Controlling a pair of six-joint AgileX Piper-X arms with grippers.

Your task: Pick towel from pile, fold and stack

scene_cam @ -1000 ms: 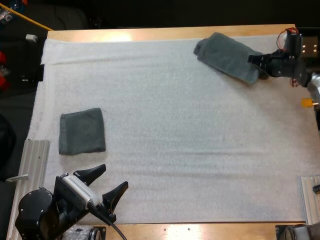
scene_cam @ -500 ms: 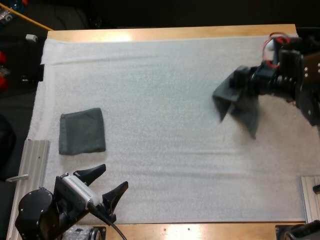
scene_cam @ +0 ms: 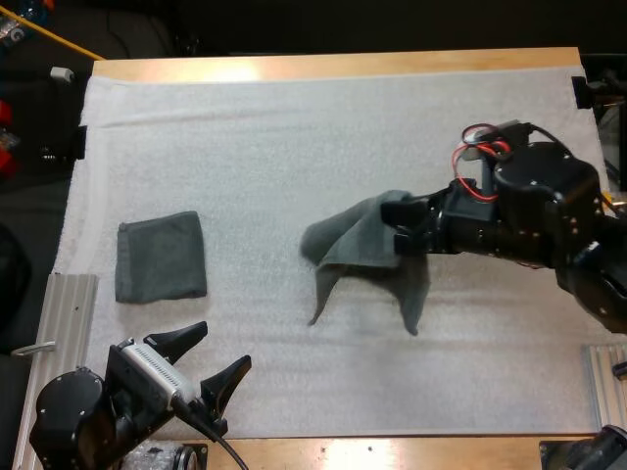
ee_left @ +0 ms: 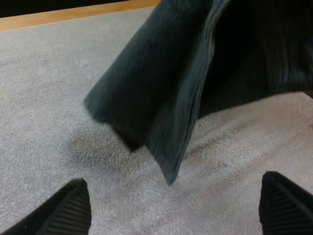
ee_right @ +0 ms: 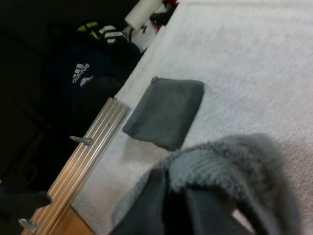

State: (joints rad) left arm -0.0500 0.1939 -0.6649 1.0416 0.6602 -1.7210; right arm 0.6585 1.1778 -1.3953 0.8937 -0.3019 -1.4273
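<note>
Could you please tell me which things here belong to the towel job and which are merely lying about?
Job: hanging towel, pinched in the right gripper; folded towel; open left gripper; white mat.
Lying about: metal rail at the mat's left edge; dark item with a white logo, off the table.

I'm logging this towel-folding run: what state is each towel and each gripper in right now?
hanging towel: lifted, draped loose from the right gripper.
folded towel: lying flat on the mat, apart from both grippers.
right gripper: shut on the hanging towel.
left gripper: open, holding nothing.
</note>
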